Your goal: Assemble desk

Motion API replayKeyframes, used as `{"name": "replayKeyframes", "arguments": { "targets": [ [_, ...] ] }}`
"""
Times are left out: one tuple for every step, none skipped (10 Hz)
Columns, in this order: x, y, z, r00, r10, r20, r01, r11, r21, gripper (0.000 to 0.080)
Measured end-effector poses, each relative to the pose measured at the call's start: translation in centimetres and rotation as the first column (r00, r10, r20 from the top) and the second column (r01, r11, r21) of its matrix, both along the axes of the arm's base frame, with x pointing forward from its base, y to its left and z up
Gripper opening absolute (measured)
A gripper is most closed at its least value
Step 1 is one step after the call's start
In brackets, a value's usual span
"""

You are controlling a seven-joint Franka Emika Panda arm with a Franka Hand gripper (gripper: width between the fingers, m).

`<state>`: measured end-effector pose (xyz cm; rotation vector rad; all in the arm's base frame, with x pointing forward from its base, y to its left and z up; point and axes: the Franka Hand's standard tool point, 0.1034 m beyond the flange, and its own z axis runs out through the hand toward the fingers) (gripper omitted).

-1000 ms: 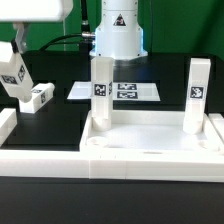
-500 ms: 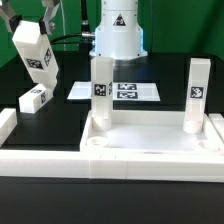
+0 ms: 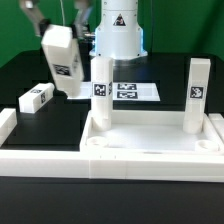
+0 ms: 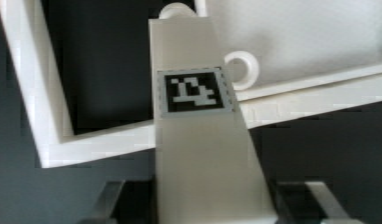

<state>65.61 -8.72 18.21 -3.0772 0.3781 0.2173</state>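
My gripper [image 3: 56,33] is shut on a white square desk leg [image 3: 62,62] and holds it tilted in the air, just to the exterior view's left of the desk top's back corner. The white tray-like desk top [image 3: 150,160] lies in front, with two legs standing upright in its back sockets, one toward the exterior view's left [image 3: 100,88] and one toward its right [image 3: 197,94]. Another leg [image 3: 36,98] lies flat on the black table. In the wrist view the held leg [image 4: 202,110] shows its tag between my fingers [image 4: 124,196], above the desk top's rim [image 4: 99,140] and a round socket [image 4: 243,68].
The marker board [image 3: 130,92] lies flat behind the desk top, in front of the robot base [image 3: 118,35]. A white border rail [image 3: 6,128] lies at the exterior view's left edge of the table.
My gripper has carried the leg up and toward the exterior view's right, from beside the lying leg to near the standing back leg. The lying leg stays put.
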Motion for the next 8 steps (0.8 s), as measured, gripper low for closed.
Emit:
{"name": "replayKeyframes", "arguments": {
  "targets": [
    [1.1,1.6,-0.4,1.0,-0.002,0.002,0.002,1.0,-0.015,0.0295],
    [1.9,2.6,-0.3,1.0,0.004,0.016,-0.003,1.0,-0.019,0.0295],
    [2.2,2.3,-0.3,0.999,0.005,0.041,-0.004,1.0,-0.024,0.0295],
    [2.1,2.2,-0.4,0.999,0.003,0.037,-0.002,1.0,-0.024,0.0295],
    [2.6,2.2,-0.3,0.998,0.004,0.06,-0.003,1.0,-0.029,0.0295],
    [3.6,2.2,-0.2,0.989,0.007,0.149,0.0,0.999,-0.047,0.0295],
    [3.9,2.6,-0.1,0.973,0.006,0.231,0.008,0.998,-0.062,0.0295],
    [4.1,4.0,-0.2,0.954,-0.008,0.3,0.029,0.997,-0.065,0.0295]
  ]
}}
